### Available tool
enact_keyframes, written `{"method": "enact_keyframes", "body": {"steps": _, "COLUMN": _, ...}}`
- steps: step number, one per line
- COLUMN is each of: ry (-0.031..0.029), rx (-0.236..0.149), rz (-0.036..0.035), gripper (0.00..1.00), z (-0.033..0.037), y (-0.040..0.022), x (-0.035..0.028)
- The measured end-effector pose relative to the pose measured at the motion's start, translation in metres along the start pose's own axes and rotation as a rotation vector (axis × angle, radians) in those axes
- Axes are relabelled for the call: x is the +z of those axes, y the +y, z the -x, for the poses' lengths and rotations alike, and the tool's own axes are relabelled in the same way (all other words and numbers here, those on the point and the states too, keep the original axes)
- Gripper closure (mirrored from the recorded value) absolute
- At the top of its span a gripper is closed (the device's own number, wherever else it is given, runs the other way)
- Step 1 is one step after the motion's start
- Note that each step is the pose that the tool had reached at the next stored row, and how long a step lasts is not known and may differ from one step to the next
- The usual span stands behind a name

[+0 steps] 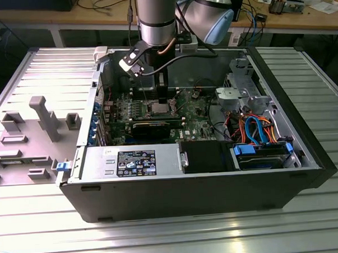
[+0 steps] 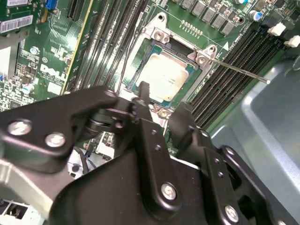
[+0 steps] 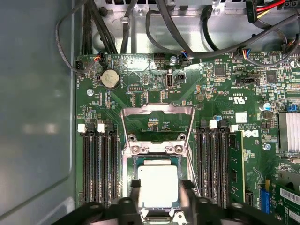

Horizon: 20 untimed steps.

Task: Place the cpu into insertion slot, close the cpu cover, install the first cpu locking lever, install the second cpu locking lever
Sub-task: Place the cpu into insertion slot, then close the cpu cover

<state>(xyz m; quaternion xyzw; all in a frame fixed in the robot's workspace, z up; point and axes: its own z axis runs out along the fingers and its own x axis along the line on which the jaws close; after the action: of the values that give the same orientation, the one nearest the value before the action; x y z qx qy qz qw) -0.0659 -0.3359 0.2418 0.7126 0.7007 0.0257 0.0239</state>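
First wrist view shows the cpu [image 3: 158, 172] in the insertion slot [image 3: 157, 161], the gripper [image 3: 161, 186] around it, clamped or loose I cannot tell, the cpu cover [image 3: 158, 110] open.

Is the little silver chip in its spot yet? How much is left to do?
The cpu looks seated in the insertion slot, so that step seems about done. The tool is right at it. The cpu cover stands open, so closing it is left. A locking lever sticks out unlatched, so the levers are left too.
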Motion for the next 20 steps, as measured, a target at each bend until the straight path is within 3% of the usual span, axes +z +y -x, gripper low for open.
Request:
{"method": "enact_keyframes", "body": {"steps": 3, "ry": -0.0001, "rx": 0.000, "rz": -0.0001, "gripper": 0.71, "z": 0.0000, "y": 0.0000, "x": -0.0001}}
{"method": "enact_keyframes", "body": {"steps": 4, "ry": -0.0002, "rx": 0.000, "rz": -0.0001, "gripper": 0.83, "z": 0.0000, "y": 0.0000, "x": -0.0002}}
{"method": "enact_keyframes", "body": {"steps": 5, "ry": -0.0001, "rx": 0.000, "rz": -0.0001, "gripper": 0.83, "z": 0.0000, "y": 0.0000, "x": -0.0002}}
{"method": "enact_keyframes", "body": {"steps": 6, "ry": -0.0001, "rx": 0.000, "rz": -0.0001, "gripper": 0.89, "z": 0.0000, "y": 0.0000, "x": -0.0002}}
{"method": "enact_keyframes", "body": {"steps": 20, "ry": -0.0001, "rx": 0.000, "rz": -0.0001, "gripper": 0.89, "z": 0.0000, "y": 0.0001, "x": -0.0009}}
